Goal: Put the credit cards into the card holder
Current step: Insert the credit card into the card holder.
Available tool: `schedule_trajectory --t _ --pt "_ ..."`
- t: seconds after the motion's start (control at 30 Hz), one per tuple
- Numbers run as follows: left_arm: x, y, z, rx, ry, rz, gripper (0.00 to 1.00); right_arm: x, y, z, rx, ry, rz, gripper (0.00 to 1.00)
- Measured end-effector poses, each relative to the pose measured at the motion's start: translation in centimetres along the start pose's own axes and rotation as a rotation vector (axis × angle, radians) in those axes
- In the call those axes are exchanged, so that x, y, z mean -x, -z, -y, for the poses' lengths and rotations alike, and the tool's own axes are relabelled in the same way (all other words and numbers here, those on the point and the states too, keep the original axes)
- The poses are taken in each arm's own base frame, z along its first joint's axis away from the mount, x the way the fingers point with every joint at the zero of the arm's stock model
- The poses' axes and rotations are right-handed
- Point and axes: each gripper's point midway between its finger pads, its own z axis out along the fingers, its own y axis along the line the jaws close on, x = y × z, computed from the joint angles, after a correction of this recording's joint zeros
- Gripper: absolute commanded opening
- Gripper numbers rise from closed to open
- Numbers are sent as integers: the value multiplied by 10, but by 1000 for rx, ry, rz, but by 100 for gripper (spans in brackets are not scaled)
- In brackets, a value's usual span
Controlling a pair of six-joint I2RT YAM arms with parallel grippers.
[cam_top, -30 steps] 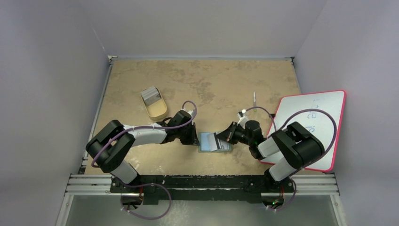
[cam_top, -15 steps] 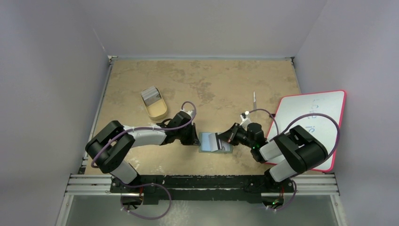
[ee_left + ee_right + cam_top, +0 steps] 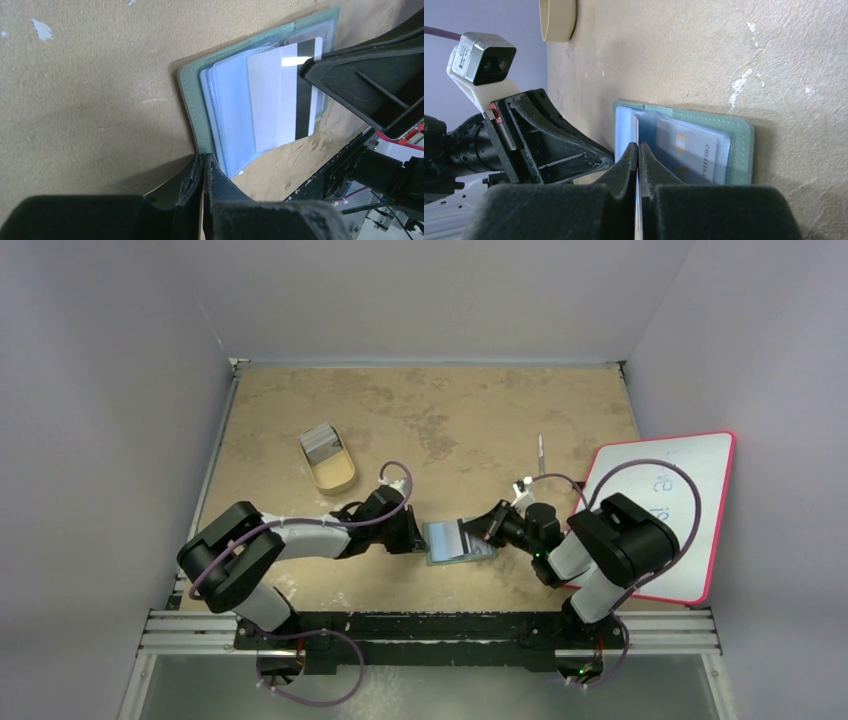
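One credit card [image 3: 272, 100] is clamped in the right gripper [image 3: 638, 150], over the open card holder [image 3: 192, 105] at lower centre of the top view. The left gripper [image 3: 204, 162], fingers together, touches its left edge; bare surface [image 3: 460, 430] lies above in the frame.

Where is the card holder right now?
In the top view the card holder lies open on the table, front centre, between the left tool at its left edge and the right tool, which holds a credit card over its pockets.
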Motion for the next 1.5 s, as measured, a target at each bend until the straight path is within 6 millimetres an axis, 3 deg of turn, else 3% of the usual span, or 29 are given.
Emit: schedule_trajectory --t 0.23,0.43,0.73,0.97,1.2,1.5 --pt "-4 -1 4 -18 42 25 1 -6 0 9 21 -57 14 0" --pt "-3 1 2 -6 56 43 1 -17 0 16 22 -108 -6 21" --pt "-2 3 -1 12 57 54 0 -22 4 8 53 -151 -42 36" --pt "-1 7 -6 40 55 65 0 -14 2 0 27 -51 -47 38" --pt "0 11 -11 70 52 74 1 6 -7 1 -125 56 -43 37" --pt "1 11 -9 61 52 75 2 -2 -7 5 -220 111 -100 37"
